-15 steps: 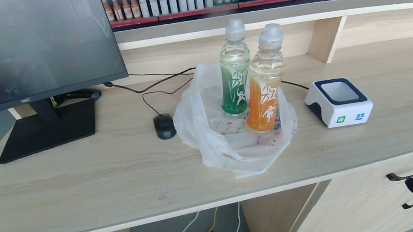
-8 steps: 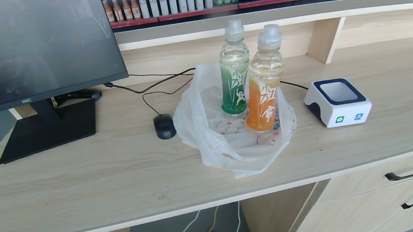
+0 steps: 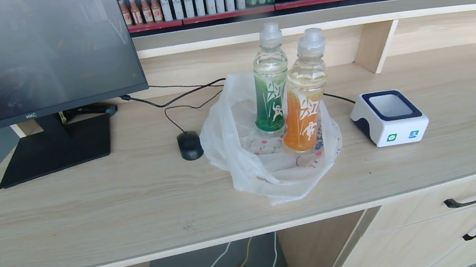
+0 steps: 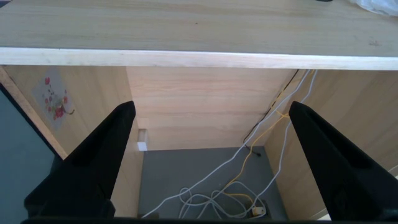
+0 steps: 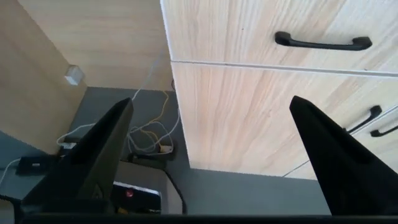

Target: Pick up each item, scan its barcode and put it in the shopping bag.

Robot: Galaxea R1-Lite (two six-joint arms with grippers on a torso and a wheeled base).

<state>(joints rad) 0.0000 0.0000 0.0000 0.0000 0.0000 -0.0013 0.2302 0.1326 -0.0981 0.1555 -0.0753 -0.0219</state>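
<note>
1. Head view: a green bottle (image 3: 271,85) and an orange bottle (image 3: 306,99) stand upright, close together, inside the open white shopping bag (image 3: 259,162). The bag sits on the wooden counter (image 3: 94,212) between a black mouse (image 3: 189,145) and the white scanner (image 3: 389,117). A monitor (image 3: 31,54) stands toward the robot's left.
2. Left wrist view: the left gripper (image 4: 211,112) hangs below the counter's front edge. Its two dark fingers are spread wide apart and hold nothing. Loose cables (image 4: 217,186) lie on the floor beyond it.
3. Right wrist view: the right gripper (image 5: 211,106) faces light wooden drawer fronts (image 5: 249,106) with black handles. Its fingers are likewise wide apart and empty.
</note>
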